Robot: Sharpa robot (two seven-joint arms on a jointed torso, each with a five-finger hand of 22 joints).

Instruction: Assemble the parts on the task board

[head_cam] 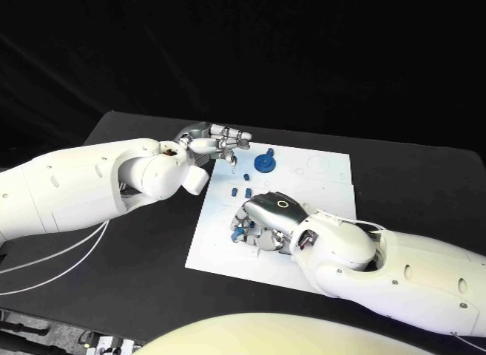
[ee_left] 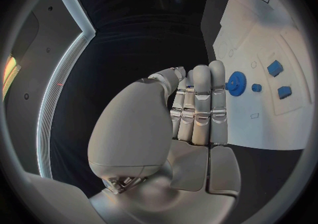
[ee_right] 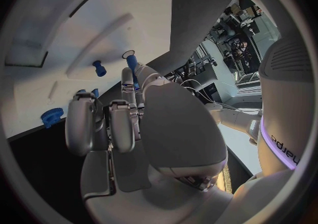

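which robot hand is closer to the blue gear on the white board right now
Left. The left robot hand hovers at the task board's far edge, just beside the blue gear. The right robot hand is over the board's near half, farther from it.

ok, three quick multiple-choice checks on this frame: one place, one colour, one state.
1. The blue gear lies:
A) at the task board's far end, near the left robot hand
B) at the board's near edge
C) off the board

2. The task board is:
A) grey
B) white
C) blue

3. The left robot hand:
A) grips the gear
B) holds nothing, fingers straight
C) is curled into a fist

Key: 1A, the head view shows it there. 2B, it is a white plate on the black table. 3B, the left wrist view shows bare, straight fingers.
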